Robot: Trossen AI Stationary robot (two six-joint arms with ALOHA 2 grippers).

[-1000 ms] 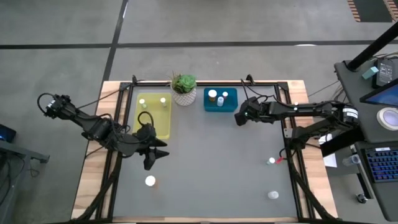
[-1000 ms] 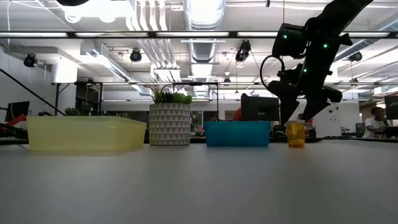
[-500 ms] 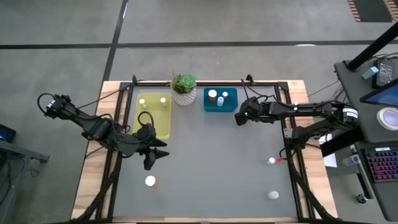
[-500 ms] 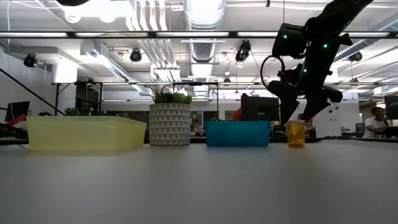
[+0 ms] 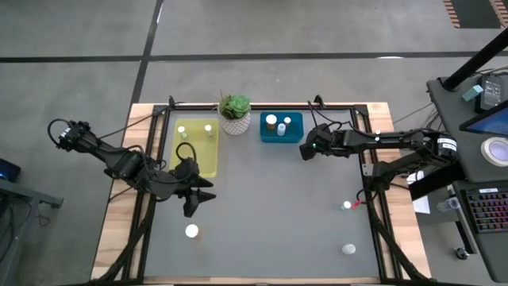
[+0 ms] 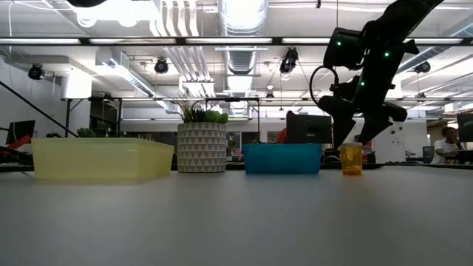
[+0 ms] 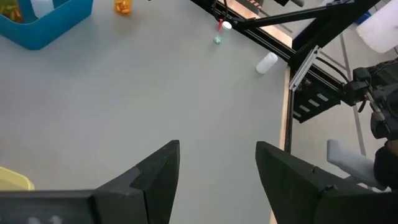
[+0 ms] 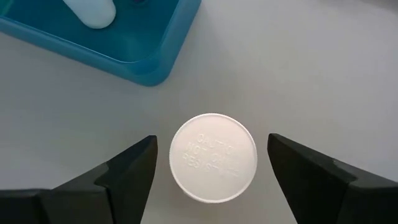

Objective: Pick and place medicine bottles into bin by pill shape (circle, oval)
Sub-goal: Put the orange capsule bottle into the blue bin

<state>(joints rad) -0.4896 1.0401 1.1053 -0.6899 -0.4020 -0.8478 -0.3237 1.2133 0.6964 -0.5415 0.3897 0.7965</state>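
One amber bottle upright between wide-spread right tool fingers, seemingly untouched

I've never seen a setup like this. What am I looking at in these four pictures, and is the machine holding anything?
Two robot arms work at a grey table. One picture looks down from above, one looks level across the tabletop, and two come from cameras on the wrists. On the table stand a yellow bin, a blue bin, a potted plant and small medicine bottles. The right gripper hangs open straight over an amber bottle with a white cap beside the blue bin, not gripping it. The left gripper is open and holds nothing.
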